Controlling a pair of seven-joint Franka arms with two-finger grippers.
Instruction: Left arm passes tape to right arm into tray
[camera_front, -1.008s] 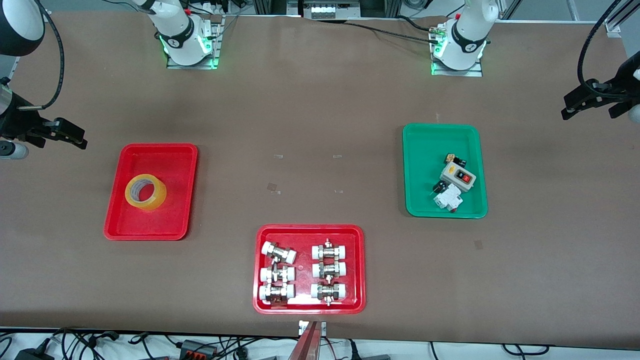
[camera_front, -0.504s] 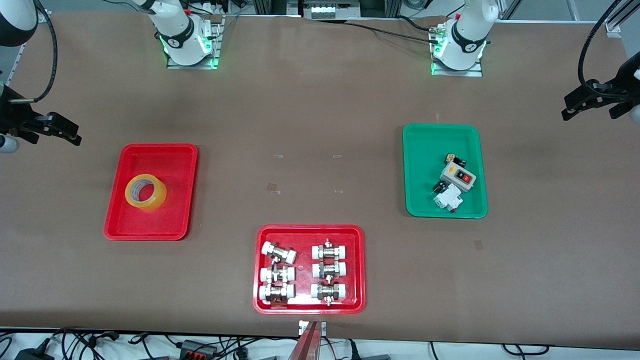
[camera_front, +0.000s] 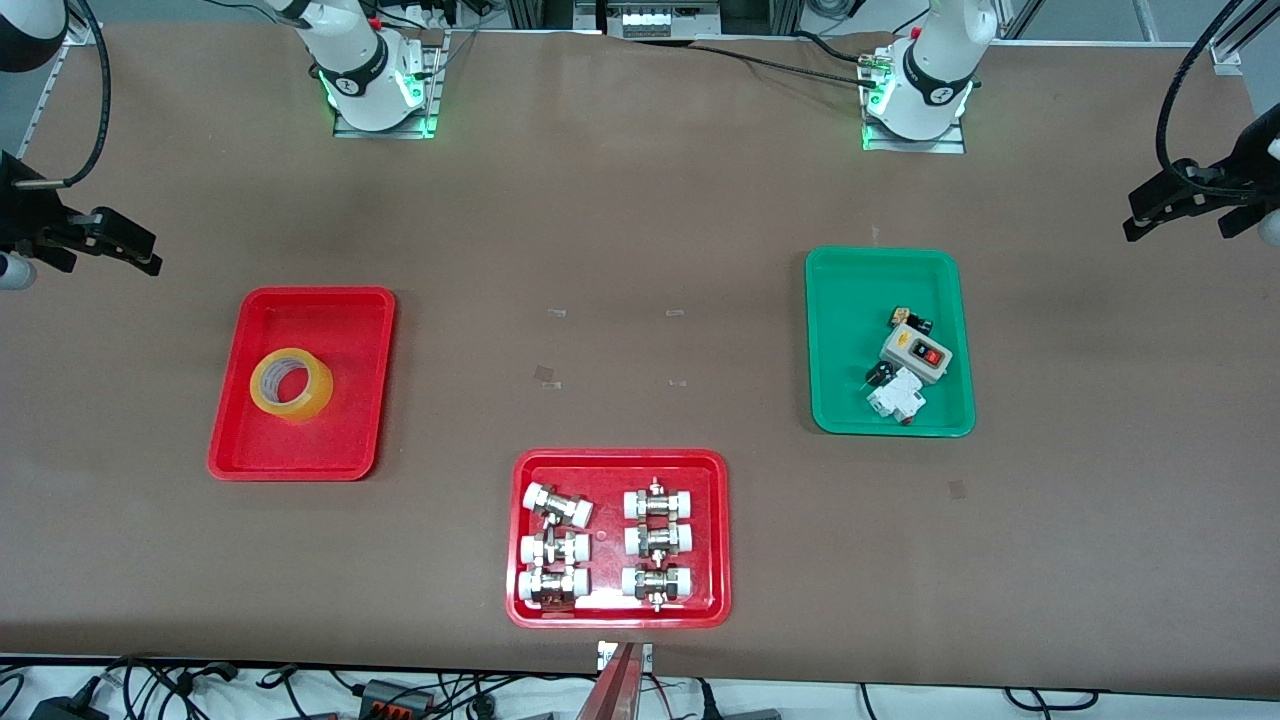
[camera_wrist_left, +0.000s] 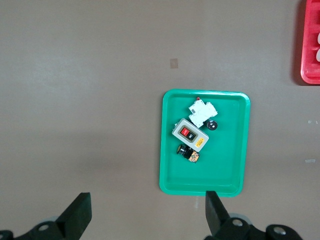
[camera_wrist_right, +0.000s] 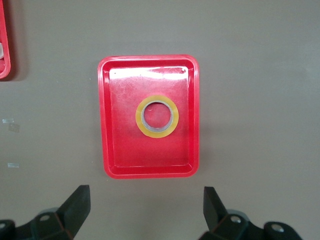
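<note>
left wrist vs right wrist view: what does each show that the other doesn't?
Left wrist only: the green rectangular plastic tray holding the grey switch box with a red button, a white breaker and small black parts; the open left gripper.

Right wrist only: the plain red rectangular plastic tray with the roll of translucent yellow packing tape lying flat in it; the open right gripper.

Both: the brown tabletop, bits of clear tape stuck on it, and an edge of the red tray with metal pipe fittings.

Glossy red plastic tray (camera_wrist_right: 107, 120); translucent yellow tape (camera_wrist_right: 157, 116); matt brown table (camera_front: 640, 250)
</note>
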